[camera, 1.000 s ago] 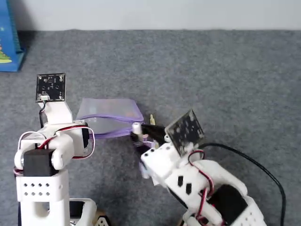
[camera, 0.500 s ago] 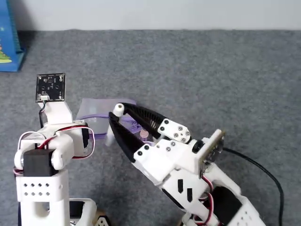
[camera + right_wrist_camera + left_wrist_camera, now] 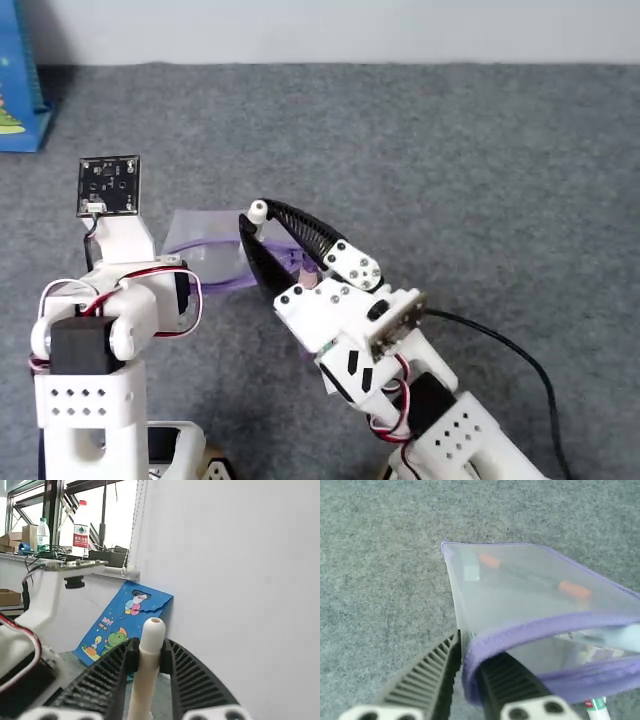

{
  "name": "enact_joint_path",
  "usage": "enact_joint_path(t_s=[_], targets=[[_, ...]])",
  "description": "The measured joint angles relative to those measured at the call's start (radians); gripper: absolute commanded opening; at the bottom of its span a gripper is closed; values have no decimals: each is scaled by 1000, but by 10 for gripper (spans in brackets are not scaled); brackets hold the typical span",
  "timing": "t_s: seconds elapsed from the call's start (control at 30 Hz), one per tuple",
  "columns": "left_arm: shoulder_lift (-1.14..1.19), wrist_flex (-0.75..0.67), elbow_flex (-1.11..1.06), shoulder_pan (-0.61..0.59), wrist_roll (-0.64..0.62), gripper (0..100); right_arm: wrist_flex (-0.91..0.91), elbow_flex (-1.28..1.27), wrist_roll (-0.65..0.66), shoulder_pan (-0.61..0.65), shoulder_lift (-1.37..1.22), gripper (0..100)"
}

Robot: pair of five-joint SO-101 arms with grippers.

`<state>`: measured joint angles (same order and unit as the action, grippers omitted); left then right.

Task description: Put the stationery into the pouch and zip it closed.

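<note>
The translucent pouch (image 3: 212, 246) with a purple zip edge lies on the grey carpet. My left gripper (image 3: 465, 677) is shut on the corner of its rim (image 3: 535, 627), holding the mouth open. Orange-tipped stationery (image 3: 572, 590) shows through the pouch wall. My right gripper (image 3: 254, 227) is raised over the pouch's right end and tilted upward. It is shut on a cream pen (image 3: 148, 655), whose rounded end (image 3: 258, 211) sticks out past the fingertips. A green and white pen tip (image 3: 596, 708) pokes out beside the pouch mouth.
A blue picture box (image 3: 20, 92) stands at the far left against the white wall, and the right wrist view shows the box (image 3: 125, 625) too. A black cable (image 3: 500, 335) trails from the right arm. Grey carpet lies open to the right and behind.
The right arm has swung up from beside the pouch's mouth, turning its gripper and the pen upward over the pouch. The left arm and pouch have stayed put.
</note>
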<state>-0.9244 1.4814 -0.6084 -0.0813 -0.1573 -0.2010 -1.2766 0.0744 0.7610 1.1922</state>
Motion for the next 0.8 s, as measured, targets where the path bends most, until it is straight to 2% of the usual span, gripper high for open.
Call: enact_joint_path(t_s=[0.07, 0.2, 0.27, 0.53, 0.8], targets=[[0, 0, 0, 0, 0, 11, -14, -20, 0, 0, -5, 35], [0, 0, 0, 0, 0, 11, 43, -23, 0, 2, -3, 198], [0, 0, 0, 0, 0, 11, 101, -23, 0, 0, 0, 232], [0, 0, 0, 0, 0, 11, 393, -25, -9, 0, 206, 204], [0, 0, 0, -28, 0, 11, 836, 66, -212, -106, 333, 202]])
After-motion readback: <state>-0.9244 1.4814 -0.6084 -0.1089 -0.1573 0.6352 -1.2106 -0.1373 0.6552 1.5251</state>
